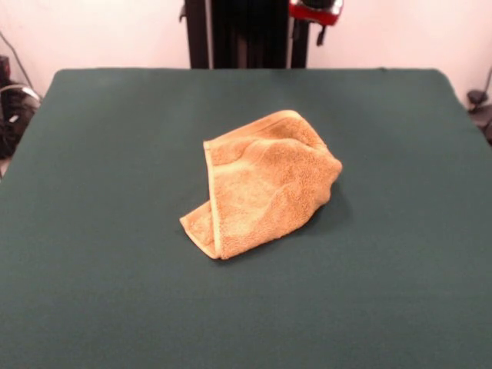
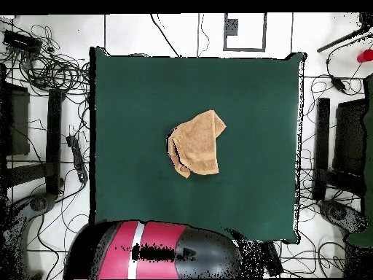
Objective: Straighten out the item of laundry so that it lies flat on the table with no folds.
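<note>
The item of laundry (image 1: 261,184) is an orange-tan terry towel lying crumpled near the middle of the table (image 1: 100,231), which is covered in dark green cloth. The towel is folded over itself into a rough wedge, with a hemmed edge running down its left side in the front view and a small flap poking out at the lower left. From overhead the towel (image 2: 197,143) sits slightly right of the centre of the table (image 2: 131,109). The arm is drawn back: a red and black part (image 1: 315,11) shows at the top edge. The gripper shows in the front view.
The arm's red and black body (image 2: 156,251) overhangs the table's bottom edge in the overhead view. Cables and dark stands (image 2: 51,124) crowd the floor on both sides of the table. Green cloth surrounds the towel on all sides.
</note>
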Motion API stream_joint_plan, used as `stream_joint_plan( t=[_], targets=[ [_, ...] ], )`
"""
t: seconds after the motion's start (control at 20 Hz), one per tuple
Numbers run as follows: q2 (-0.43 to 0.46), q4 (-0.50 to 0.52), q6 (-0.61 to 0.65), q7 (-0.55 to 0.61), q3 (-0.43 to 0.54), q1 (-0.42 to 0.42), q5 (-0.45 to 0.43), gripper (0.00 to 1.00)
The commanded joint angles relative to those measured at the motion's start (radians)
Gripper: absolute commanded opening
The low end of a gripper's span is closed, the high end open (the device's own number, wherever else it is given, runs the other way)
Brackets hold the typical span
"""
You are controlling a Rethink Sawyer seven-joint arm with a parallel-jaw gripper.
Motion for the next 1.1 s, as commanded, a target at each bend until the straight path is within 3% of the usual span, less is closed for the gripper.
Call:
stream_joint_plan(
  t=[0.05, 0.25, 0.7, 0.9, 1.1],
  targets=[
    [-0.001, -0.03, -0.198, 0.016, -0.071, 0.112, -0.215, 1.0],
    [0.007, -0.023, -0.211, 0.077, -0.049, 0.104, -0.224, 1.0],
    [-0.071, 0.072, -0.143, 0.169, -0.019, 0.138, -0.128, 1.0],
    [-0.133, 0.097, -0.013, 0.148, -0.003, 0.13, -0.096, 1.0],
    [-0.169, 0.117, 0.02, 0.174, 0.031, 0.116, -0.076, 1.0]
  ],
)
